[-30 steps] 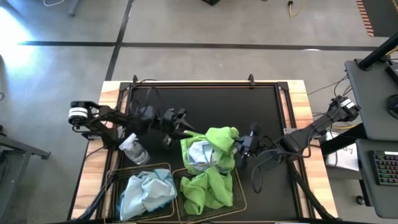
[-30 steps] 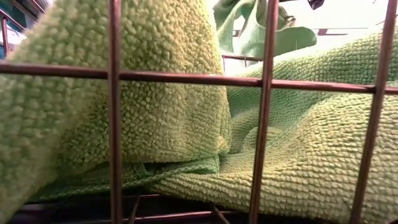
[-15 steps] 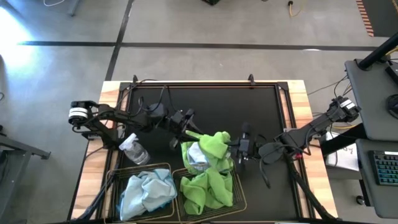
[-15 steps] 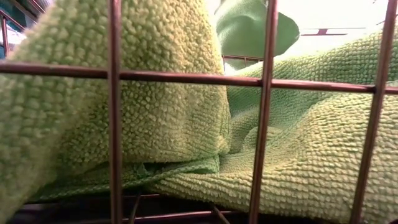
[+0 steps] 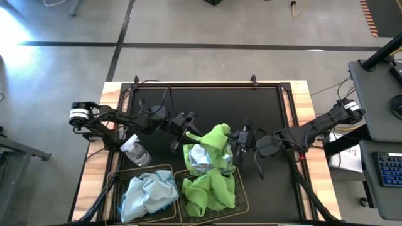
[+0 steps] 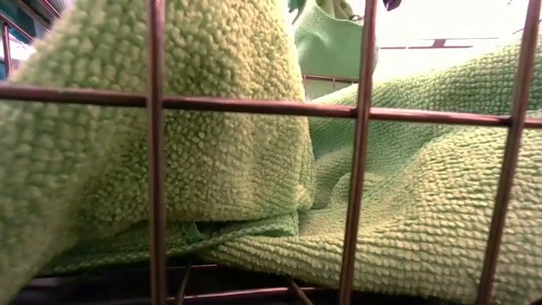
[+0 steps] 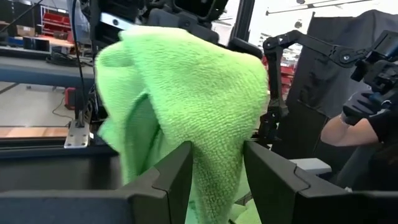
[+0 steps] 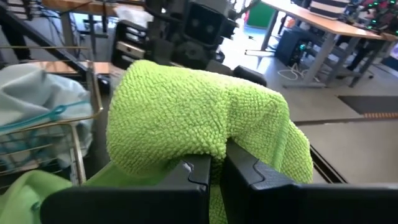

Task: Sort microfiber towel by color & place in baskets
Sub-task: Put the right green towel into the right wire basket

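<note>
A lime green microfiber towel hangs bunched between my two grippers above the black mat. My left gripper is at its left side and my right gripper at its right, both shut on it. A pale blue towel lies crumpled on the mat under it, with more green cloth around it. The left basket holds pale blue towels. The right basket holds green towels. In the low view, basket wire and green cloth fill the picture, and the held towel shows behind. My left gripper has a thick fold of the green towel between its two fingers, coming level from the table's left. The cloth rises over the fingers and drapes down, clear of the mat there. My right gripper pinches a bunched fold of the green towel between its nearly closed fingers, coming level from the table's right. The cloth humps above the fingers and hangs slack to both sides.
A small clear spray bottle lies on the mat just beyond the left basket, near my left arm. The far half of the black mat is bare. Cables run along the mat's edges. A person's arm shows beyond the table in the left wrist view.
My right gripper has moved toward the table's left and my left gripper slightly toward the right, closing the distance between them. The green towel between them has gone from spread wide to bunched into a narrow raised hump.
</note>
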Motion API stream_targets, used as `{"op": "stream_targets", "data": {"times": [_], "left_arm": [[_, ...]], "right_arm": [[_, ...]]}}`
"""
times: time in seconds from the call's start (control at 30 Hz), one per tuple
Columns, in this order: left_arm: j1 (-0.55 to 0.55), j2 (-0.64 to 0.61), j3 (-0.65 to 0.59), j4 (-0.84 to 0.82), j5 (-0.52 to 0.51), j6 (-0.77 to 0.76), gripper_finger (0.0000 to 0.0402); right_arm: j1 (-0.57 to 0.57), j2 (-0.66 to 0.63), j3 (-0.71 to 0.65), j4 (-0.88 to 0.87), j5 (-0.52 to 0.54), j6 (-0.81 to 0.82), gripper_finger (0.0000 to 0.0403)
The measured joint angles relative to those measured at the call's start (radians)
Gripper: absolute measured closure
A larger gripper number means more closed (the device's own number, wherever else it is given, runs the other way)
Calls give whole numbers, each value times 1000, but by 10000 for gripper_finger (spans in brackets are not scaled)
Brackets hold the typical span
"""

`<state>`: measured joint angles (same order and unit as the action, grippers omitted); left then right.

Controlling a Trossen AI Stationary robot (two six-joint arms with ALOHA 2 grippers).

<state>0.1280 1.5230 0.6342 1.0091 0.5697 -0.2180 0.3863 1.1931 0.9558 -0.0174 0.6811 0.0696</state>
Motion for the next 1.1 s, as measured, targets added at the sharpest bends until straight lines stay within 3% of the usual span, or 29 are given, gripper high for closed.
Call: {"op": "stream_targets", "data": {"times": [0.3, 0.67, 1.1], "left_arm": [[-3, 0, 5, 1, 0, 0, 272], [-3, 0, 9, 10, 0, 0, 272], [-18, 57, 119, -1, 0, 0, 272]], "right_arm": [[-39, 0, 0, 0, -9, 28, 390], [-38, 1, 0, 19, -212, 43, 390], [-40, 2, 0, 57, -218, 24, 390]]}}
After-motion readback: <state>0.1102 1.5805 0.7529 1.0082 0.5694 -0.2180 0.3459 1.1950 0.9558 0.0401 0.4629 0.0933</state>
